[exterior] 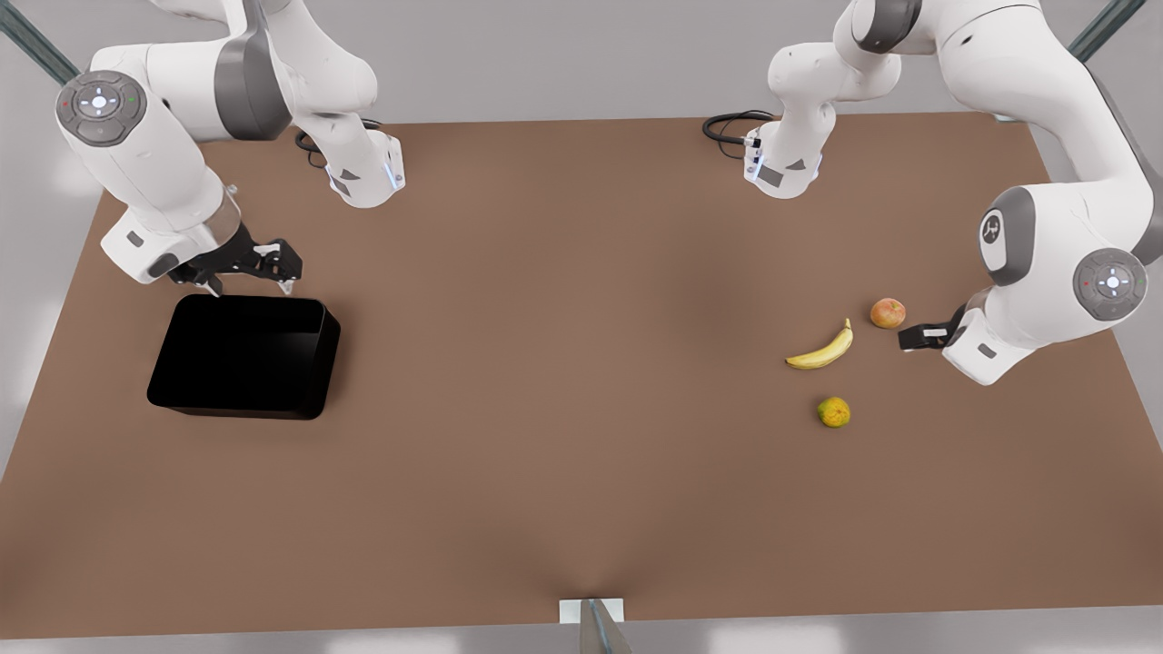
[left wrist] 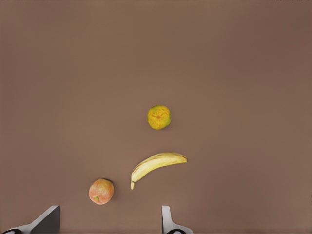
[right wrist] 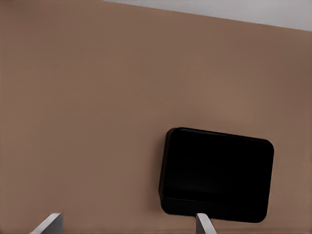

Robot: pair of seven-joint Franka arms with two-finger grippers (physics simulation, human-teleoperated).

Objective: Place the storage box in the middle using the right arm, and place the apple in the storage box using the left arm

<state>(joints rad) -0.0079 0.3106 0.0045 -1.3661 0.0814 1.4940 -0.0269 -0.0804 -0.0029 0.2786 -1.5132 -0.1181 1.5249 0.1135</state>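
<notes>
A glossy black rectangular storage box [exterior: 243, 355] lies under the right arm's black pincer [exterior: 252, 286]. Near the left arm's black pincer [exterior: 911, 338] sit a reddish-orange apple with pale yellowish patches [exterior: 888, 313], a yellow banana [exterior: 822, 349] and a yellow-green round fruit [exterior: 833, 411]. The bench [exterior: 563, 381] is plain brown.

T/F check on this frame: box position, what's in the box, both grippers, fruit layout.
1. The storage box sits at the table's middle. False: it is at the front view's left.
2. The apple is inside the box. False: it lies on the table beside the banana.
3. The right gripper is open by the box's far rim. True.
4. The left gripper grips the apple. False: it is open, apart from the fruit.
5. A yellow-green fruit lies apart from the banana. True.
</notes>
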